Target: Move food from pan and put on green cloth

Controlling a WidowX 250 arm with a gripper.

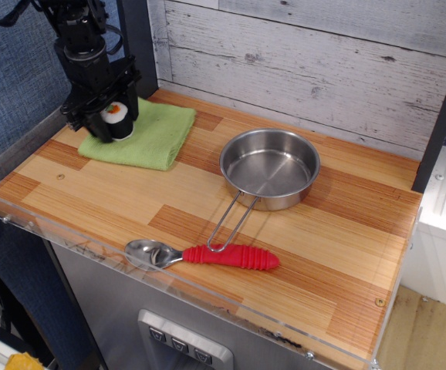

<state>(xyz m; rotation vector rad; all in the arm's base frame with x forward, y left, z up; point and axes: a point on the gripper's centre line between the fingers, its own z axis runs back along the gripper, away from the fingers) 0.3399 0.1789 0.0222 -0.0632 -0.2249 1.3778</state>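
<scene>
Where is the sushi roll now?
The sushi roll is at upper left, held in the gripper on the green cloth, far from the pan.

1. The hand [109,116] is low over the left part of the green cloth [147,132], closed around the food [115,118], whose white top faces up.
2. The cloth lies at the back left of the wooden desk [130,200].
3. The pan [270,167] sits near the middle, well apart from the cloth, with nothing in it.
4. Its wire handle reaches toward the front, its end touching the red-handled spoon [204,255].
</scene>
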